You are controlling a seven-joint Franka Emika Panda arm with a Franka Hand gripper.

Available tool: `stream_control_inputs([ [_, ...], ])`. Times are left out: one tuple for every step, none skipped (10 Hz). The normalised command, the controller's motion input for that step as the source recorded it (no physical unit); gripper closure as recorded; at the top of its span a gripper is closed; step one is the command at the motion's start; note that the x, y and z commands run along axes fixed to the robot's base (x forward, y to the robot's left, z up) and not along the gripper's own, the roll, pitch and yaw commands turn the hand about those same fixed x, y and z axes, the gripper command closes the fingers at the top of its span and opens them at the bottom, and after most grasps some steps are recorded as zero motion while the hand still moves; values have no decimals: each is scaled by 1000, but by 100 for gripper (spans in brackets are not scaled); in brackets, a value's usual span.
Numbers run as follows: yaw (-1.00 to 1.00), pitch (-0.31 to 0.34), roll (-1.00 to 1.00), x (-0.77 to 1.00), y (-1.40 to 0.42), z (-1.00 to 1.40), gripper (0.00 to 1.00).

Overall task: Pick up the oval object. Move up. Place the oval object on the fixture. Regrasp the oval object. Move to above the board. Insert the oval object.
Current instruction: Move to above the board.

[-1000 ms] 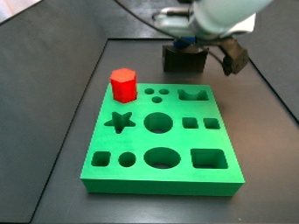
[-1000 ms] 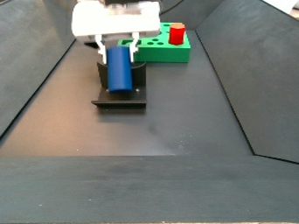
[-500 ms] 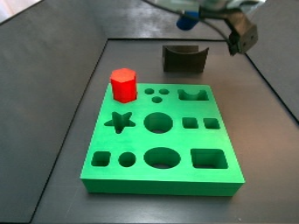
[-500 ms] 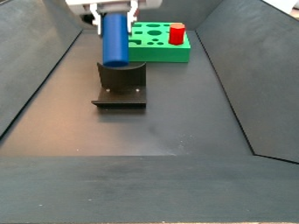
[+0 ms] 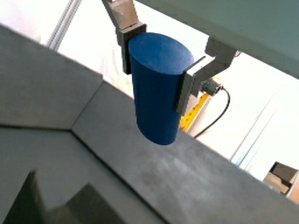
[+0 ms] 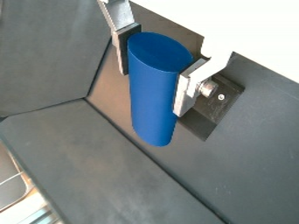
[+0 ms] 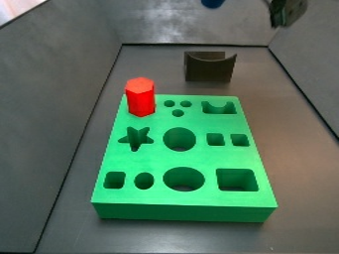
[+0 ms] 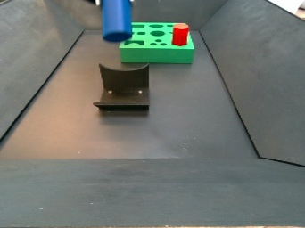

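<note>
End effector (image 5: 162, 66) clamped on oval object (image 5: 156, 86), long axis hanging down from fingers, high above fixture (image 8: 123, 86); board (image 8: 161, 44) lies beyond fixture, oval hole awaiting.

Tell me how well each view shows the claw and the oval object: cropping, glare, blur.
Both wrist views: sharp, claw shut on the oval object; in a wrist view bright washed-out background. In a side view the oval object is cropped at the top edge; in a side view only dark slivers show above the fixture.
</note>
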Motion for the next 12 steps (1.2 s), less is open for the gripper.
stream_control_inputs([
  [159, 92, -26, 21, -44, 1000, 100],
  [147, 65, -25, 24, -39, 918, 100],
  [139, 55, -25, 22, -33, 805, 100],
  [123, 41, -30, 20, -25, 579, 100],
  [106, 34, -36, 19, -20, 413, 100],
  [87, 34, -45, 16, -17, 192, 100],
  [-2, -45, -1000, -558, -1000, 187, 100],
  [-5, -50, -1000, -556, -1000, 175, 100],
  [-6, -69, -1000, -595, -1000, 191, 100],
  [-11, -78, -1000, -607, -1000, 175, 100],
  [-16, -84, -1000, -619, -1000, 182, 100],
  [-22, -88, -1000, -635, -1000, 188, 100],
])
